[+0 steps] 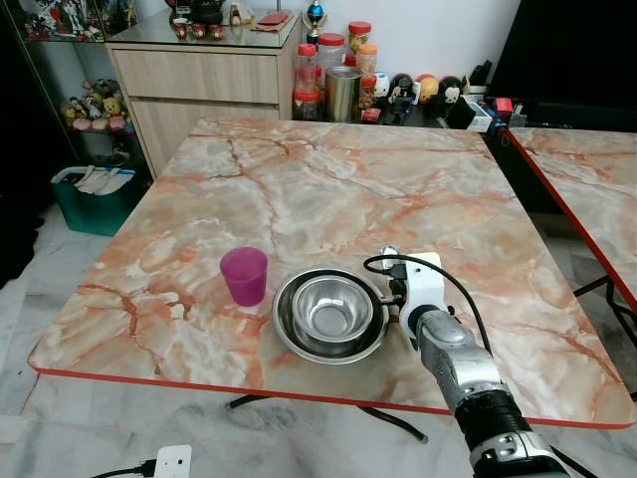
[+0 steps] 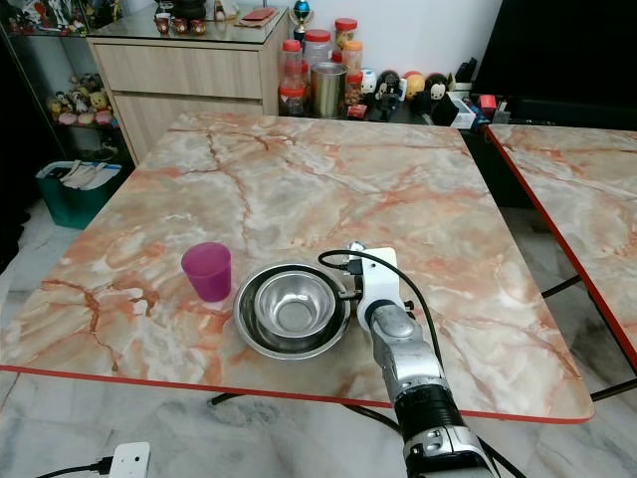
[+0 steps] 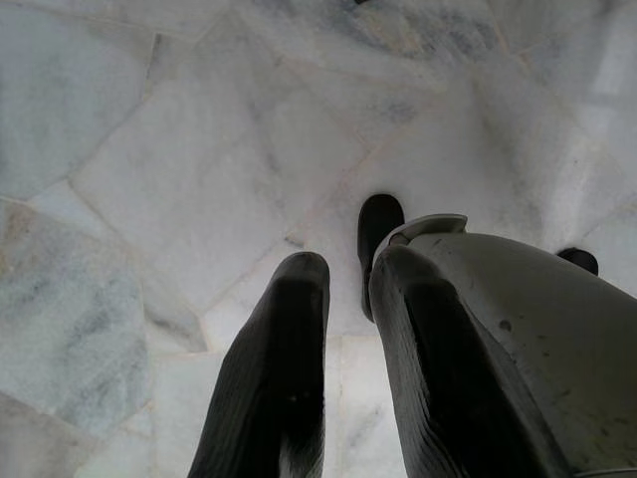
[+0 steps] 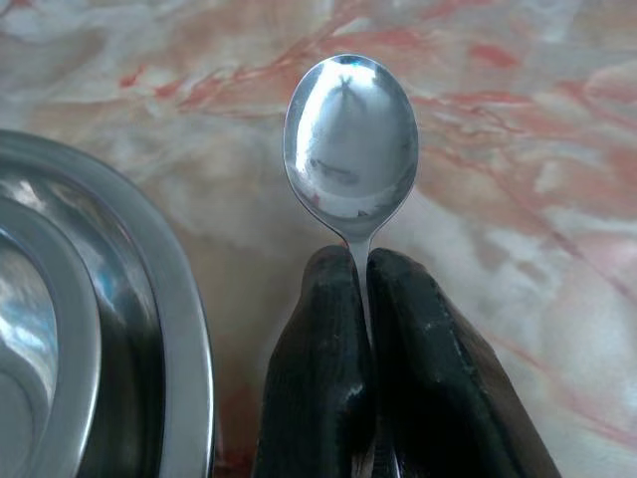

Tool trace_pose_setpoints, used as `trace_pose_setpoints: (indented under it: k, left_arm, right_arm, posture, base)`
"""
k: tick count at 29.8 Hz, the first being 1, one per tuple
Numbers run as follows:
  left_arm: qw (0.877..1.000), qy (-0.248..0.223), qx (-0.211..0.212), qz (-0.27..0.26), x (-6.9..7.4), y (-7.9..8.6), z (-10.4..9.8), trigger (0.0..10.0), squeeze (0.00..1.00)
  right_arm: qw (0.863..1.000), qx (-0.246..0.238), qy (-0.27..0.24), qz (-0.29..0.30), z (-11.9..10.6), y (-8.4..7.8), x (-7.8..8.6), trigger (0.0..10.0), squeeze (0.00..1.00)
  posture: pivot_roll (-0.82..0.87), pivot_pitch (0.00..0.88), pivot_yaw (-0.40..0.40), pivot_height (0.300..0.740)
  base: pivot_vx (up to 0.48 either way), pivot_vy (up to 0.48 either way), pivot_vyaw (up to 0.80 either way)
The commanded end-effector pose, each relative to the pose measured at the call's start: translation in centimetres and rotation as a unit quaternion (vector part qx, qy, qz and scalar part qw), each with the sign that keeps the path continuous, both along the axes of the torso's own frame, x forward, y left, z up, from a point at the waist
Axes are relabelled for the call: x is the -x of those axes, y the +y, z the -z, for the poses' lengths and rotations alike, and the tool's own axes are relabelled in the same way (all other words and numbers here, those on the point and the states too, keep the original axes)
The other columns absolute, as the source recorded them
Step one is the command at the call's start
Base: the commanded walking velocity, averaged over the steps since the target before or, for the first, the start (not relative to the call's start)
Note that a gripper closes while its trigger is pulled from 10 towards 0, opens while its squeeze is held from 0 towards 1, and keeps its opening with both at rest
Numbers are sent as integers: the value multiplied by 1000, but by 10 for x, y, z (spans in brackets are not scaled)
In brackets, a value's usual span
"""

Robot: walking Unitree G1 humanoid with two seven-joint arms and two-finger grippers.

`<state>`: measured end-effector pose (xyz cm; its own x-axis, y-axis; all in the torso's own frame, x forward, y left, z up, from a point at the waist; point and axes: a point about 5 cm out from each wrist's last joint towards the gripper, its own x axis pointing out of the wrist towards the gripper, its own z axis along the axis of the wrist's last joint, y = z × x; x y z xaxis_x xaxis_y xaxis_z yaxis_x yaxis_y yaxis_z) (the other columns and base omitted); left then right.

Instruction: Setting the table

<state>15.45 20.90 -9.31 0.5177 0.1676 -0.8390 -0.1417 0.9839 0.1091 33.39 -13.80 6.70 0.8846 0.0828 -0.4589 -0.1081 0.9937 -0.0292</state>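
A purple cup (image 1: 244,274) stands near the front of the marble table (image 1: 328,169). Just right of it, a steel bowl (image 1: 333,307) sits nested in a steel plate (image 1: 286,337). My right arm (image 1: 426,289) reaches in along the plate's right side. My right gripper (image 4: 358,261) is shut on the handle of a steel spoon (image 4: 350,134). The spoon's bowl sticks out past the fingertips, close above the tabletop beside the plate's rim (image 4: 189,329). My left gripper (image 3: 346,267) hangs idle over the pale floor tiles, its fingers a narrow gap apart.
Jars and tins (image 1: 338,70) and small figurines crowd the table's far edge, with a wooden cabinet (image 1: 199,80) behind. A green bin (image 1: 95,197) stands on the floor at the left, a second marble table (image 1: 587,179) at the right, and a power strip (image 1: 171,461) below the front edge.
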Motion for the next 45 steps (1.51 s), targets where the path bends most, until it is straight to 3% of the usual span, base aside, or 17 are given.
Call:
trace_pose_setpoints:
  k: [1, 45]
  left_arm:
    - [1000, 12, 3, -1, 4, 0, 2, 10000, 0]
    - [1000, 16, 2, 9, 4, 0, 2, 10000, 0]
  right_arm:
    - [1000, 3, -5, -3, -5, -1, -1, 10000, 0]
    - [999, 23, 36, -15, 8, -5, 15, 10000, 0]
  posture:
    - [69, 0, -48, 728]
    - [70, 0, -46, 728]
  base:
    - [0, 0, 0]
    - [0, 0, 0]
